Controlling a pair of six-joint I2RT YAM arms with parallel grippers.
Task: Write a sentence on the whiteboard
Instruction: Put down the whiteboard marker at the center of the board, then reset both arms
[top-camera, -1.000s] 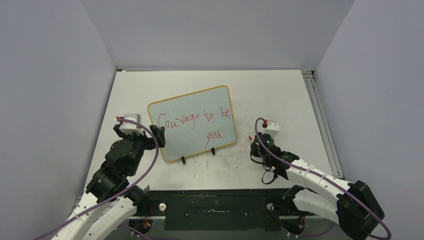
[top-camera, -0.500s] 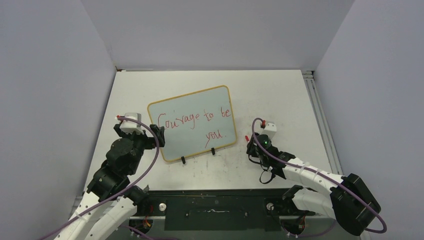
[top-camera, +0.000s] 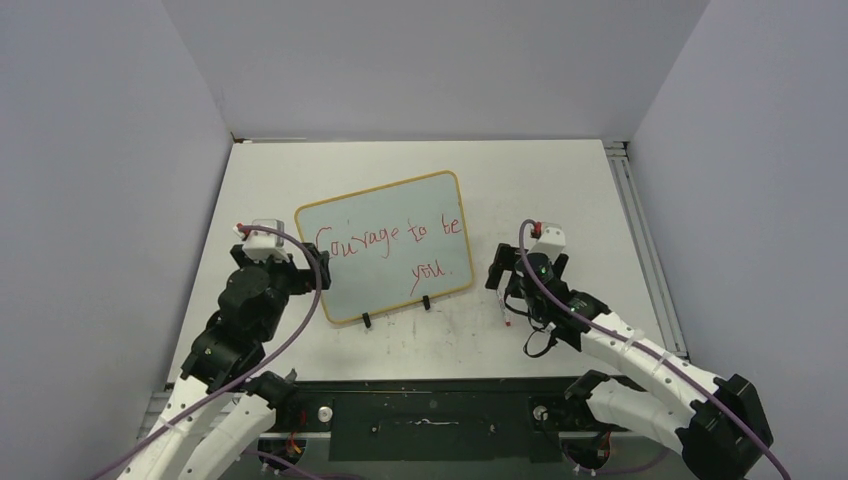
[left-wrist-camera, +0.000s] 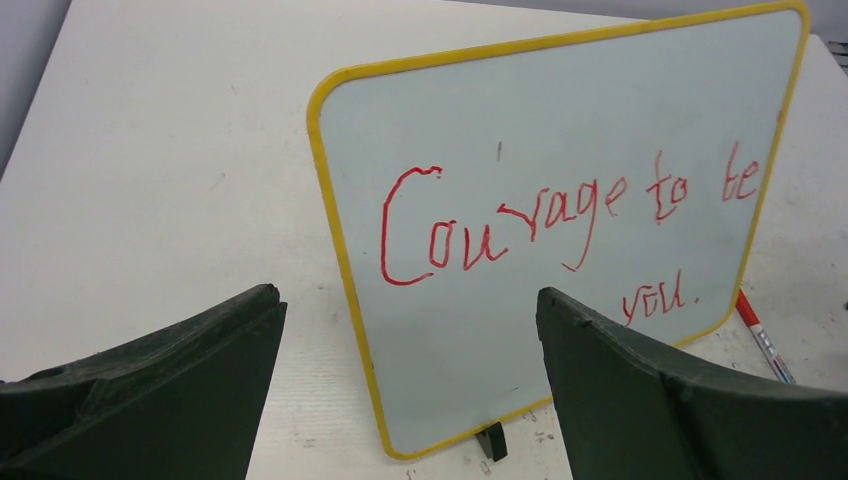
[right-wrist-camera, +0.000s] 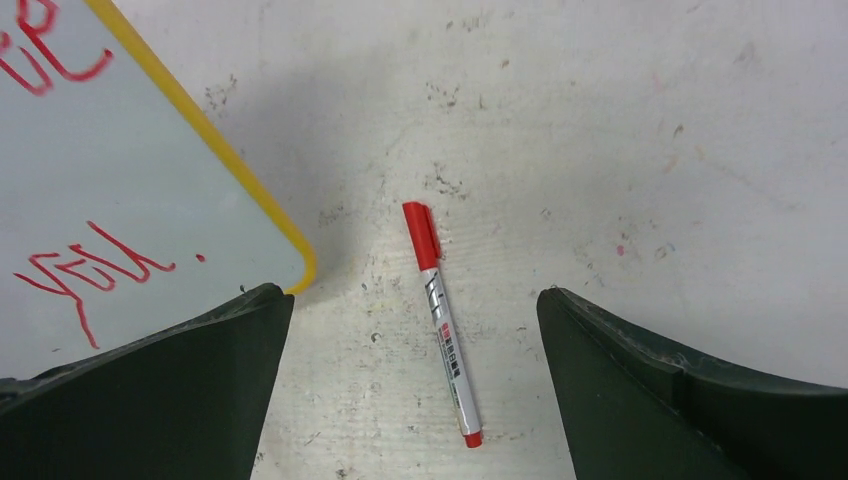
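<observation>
From above, the whiteboard (top-camera: 380, 205) stands upright on two black clip feet near the middle of the table (top-camera: 560, 180), turned a little so its right end sits farther from the arms. The sentence (top-camera: 390, 238) is written on it in red: "Courage to be" on the upper line and "you." lower down, towards the right. Your left gripper (top-camera: 282, 272) sits at the board's left edge, with one finger just beside the yellow frame. Your right gripper (top-camera: 525, 280) is to the right of the board, close above the table. A red marker (top-camera: 503, 312) lies on the table near it.

Your left wrist camera shows the whiteboard (left-wrist-camera: 560, 110) face on, with its left edge between your two fingers. The sentence (left-wrist-camera: 560, 215) is sharp and easy to read. The left gripper (left-wrist-camera: 405, 300) has its jaws spread wide and holds nothing. The marker (left-wrist-camera: 765, 335) peeks out past the board's lower right corner.

Your right wrist camera looks down at the scuffed table (right-wrist-camera: 650, 150). The marker (right-wrist-camera: 440, 320) lies flat on it, capped end pointing away, between the wide-open fingers of the right gripper (right-wrist-camera: 410, 295), which touches nothing. The whiteboard (right-wrist-camera: 120, 180) fills the upper left, its rounded corner just beside the marker's cap but apart from it.
</observation>
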